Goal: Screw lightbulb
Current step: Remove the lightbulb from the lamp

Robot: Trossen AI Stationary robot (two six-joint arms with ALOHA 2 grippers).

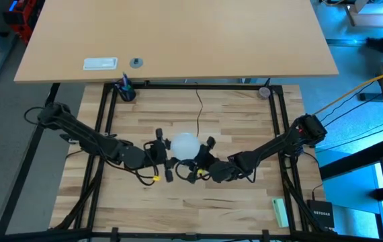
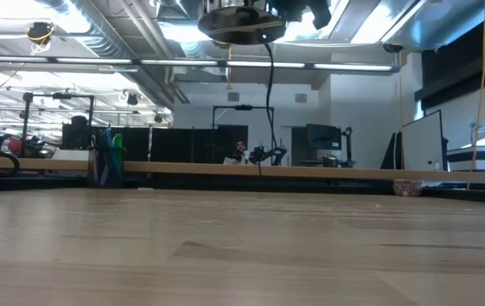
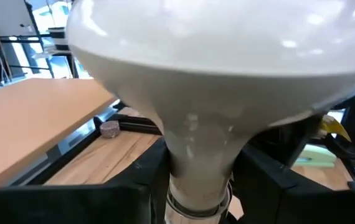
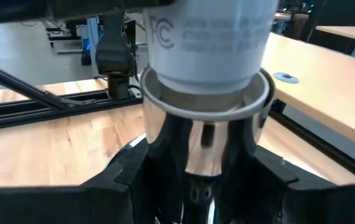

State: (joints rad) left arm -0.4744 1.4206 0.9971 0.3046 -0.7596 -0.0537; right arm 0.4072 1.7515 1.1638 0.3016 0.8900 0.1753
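Frosted white lightbulb (image 1: 184,144) stands upright, globe up, neck down into the shiny socket (image 4: 203,134); left gripper (image 3: 196,186) clamps its neck, right gripper (image 4: 199,180) clamps the socket.

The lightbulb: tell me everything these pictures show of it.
The lightbulb is frosted white, a wide round globe tapering to a pale neck printed with grey marks. It stands upright, globe up, above the middle of the wooden table. The left gripper closes on its neck; its base sits in the shiny metal socket, which the right gripper holds. A thin black cord runs away from there.
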